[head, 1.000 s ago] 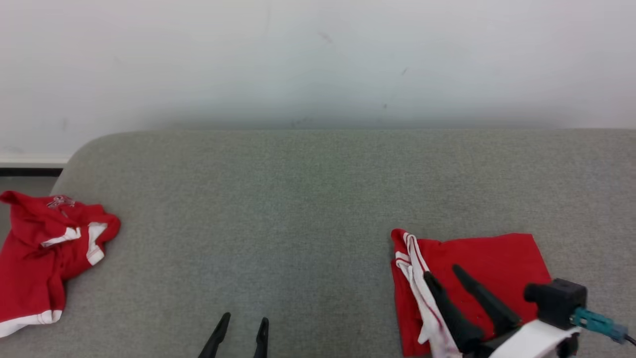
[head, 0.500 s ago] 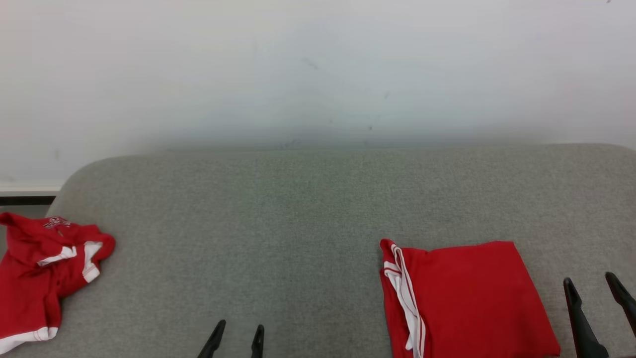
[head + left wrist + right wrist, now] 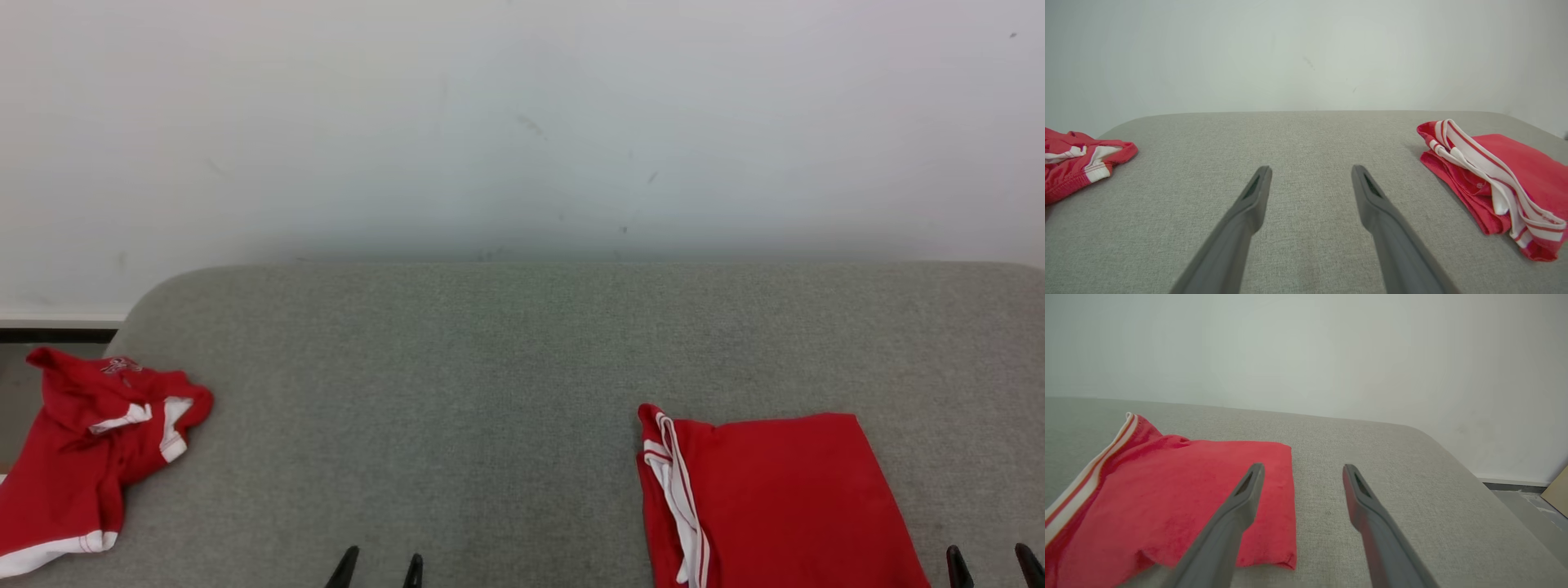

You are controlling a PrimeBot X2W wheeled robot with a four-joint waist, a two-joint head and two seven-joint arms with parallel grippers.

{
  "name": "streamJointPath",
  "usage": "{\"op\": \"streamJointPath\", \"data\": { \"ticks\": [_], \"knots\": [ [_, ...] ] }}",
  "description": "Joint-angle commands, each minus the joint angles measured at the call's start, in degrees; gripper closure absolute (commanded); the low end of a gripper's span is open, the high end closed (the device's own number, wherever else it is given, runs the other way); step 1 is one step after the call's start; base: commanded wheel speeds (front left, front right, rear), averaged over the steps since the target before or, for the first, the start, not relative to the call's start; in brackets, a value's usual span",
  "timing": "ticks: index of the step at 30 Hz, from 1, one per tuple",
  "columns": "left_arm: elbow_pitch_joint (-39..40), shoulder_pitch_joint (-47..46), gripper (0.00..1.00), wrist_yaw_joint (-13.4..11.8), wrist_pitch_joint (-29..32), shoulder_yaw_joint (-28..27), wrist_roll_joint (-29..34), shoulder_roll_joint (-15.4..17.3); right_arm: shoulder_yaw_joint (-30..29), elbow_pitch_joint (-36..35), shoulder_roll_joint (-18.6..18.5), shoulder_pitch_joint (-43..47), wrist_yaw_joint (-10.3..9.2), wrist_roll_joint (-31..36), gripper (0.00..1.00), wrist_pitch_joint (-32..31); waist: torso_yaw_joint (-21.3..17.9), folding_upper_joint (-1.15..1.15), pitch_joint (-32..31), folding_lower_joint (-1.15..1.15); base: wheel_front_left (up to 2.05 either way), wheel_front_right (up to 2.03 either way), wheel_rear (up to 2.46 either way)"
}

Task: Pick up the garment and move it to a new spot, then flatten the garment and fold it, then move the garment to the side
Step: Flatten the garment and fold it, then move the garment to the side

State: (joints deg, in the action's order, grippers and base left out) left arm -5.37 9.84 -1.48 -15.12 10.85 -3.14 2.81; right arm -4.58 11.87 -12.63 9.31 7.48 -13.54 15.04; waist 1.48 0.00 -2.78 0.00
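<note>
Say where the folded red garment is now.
In the head view the folded red garment lies low on the right of the grey fabric surface, just left of the right gripper.

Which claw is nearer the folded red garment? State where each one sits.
Right. The right claw sits open just right of the folded garment, not touching it. The left claw sits open well to its left, with bare grey cushion between.

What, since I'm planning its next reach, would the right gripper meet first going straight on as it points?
Probably nothing soon: the open right gripper points over bare grey cushion toward the white wall. The folded red garment lies just to its left, out of that line, though depth is unclear.
</note>
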Motion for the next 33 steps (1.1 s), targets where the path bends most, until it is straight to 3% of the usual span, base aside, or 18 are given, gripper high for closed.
{"op": "streamJointPath", "data": {
  "ticks": [1, 17, 20, 23, 27, 33],
  "knots": [
    [0.1, 0.6, 0.0, 0.0, 0.0, -0.2, 0.7, 0.2, -0.2, 0.1, 0.1, 0.3, 0.0, 0.3, 0.0, 0.2, 0.0, 0.0, 0.0, 0.0, 0.0, 0.0, 0.0],
    [0.7, 0.5, 0.0, -0.3, 0.0, -0.6, 0.7, 0.2, 1.1, -0.2, 0.3, -0.9, 0.0, 0.3, 0.0, 0.2, 0.2, 0.0, 0.3, 0.0, 0.0, 0.0, 0.0],
    [0.9, 0.5, 0.0, -0.5, 0.0, -0.6, 0.4, 0.2, 1.5, -1.1, 0.5, -1.8, 0.0, -3.4, 0.0, 0.2, 0.1, 0.0, 0.5, 0.0, 0.0, 0.0, 0.0],
    [1.0, 0.4, 0.0, -0.4, 0.0, -0.5, 0.4, 0.2, 3.2, 0.1, -1.7, -2.8, 0.0, -8.4, 0.0, 0.2, 0.0, 0.0, 1.0, 0.0, 0.0, 0.0, 0.0],
    [0.9, -0.7, 0.0, 0.0, 0.0, -0.5, 1.0, 0.2, 9.4, 1.9, -8.4, -6.7, 0.0, -17.7, 0.0, -2.4, 0.3, 0.0, 2.3, 0.0, 0.0, 0.0, 0.0],
    [0.7, -2.8, 0.0, 0.7, 0.0, -0.2, 1.6, 0.2, 14.5, 4.4, -16.5, -12.6, 0.01, -32.1, 0.0, -18.2, 2.3, 0.0, 6.0, 0.0, 0.0, 0.0, 0.0]
  ]
}}
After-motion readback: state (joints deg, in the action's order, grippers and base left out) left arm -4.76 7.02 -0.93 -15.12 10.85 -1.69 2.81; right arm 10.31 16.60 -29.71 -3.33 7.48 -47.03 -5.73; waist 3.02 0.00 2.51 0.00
